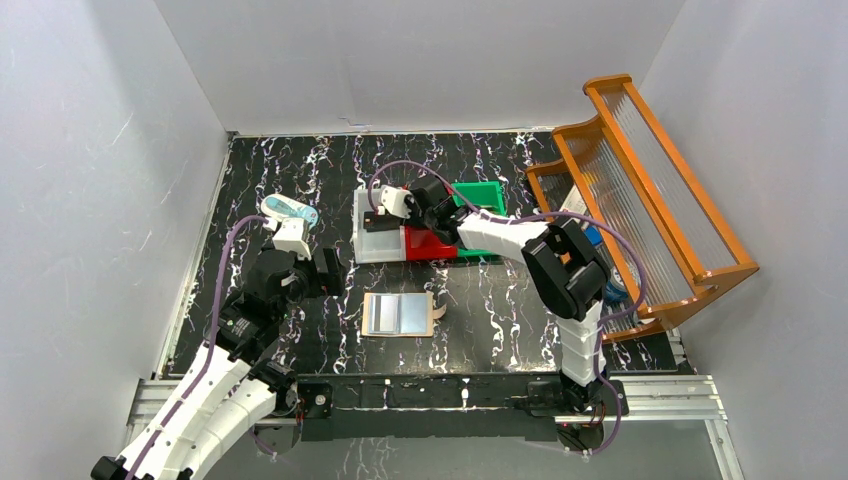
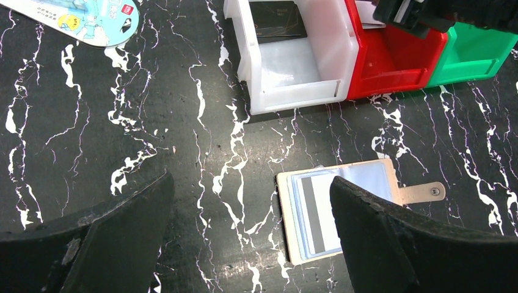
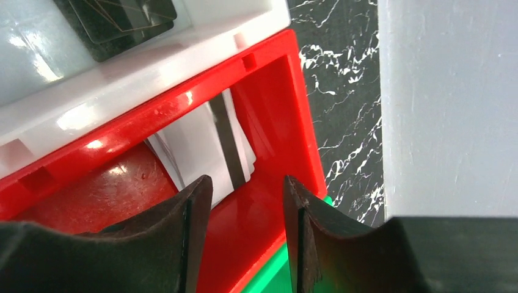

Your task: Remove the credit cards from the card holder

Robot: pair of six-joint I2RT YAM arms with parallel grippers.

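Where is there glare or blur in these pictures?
Right wrist view: bright glare spots on the red bin and white bin rims, the fingers close and soft. Left wrist view: a pale sheen on the table beside the card holder. Top view: even light, sharp.

This is a robotics lab test cell. Plain white panel walls box in a table covered with a black marbled sheet. Two cabled robot arms, the left arm and the right arm, are bolted to an aluminium rail at the near edge. They face plastic sorting bins and an orange wooden rack.
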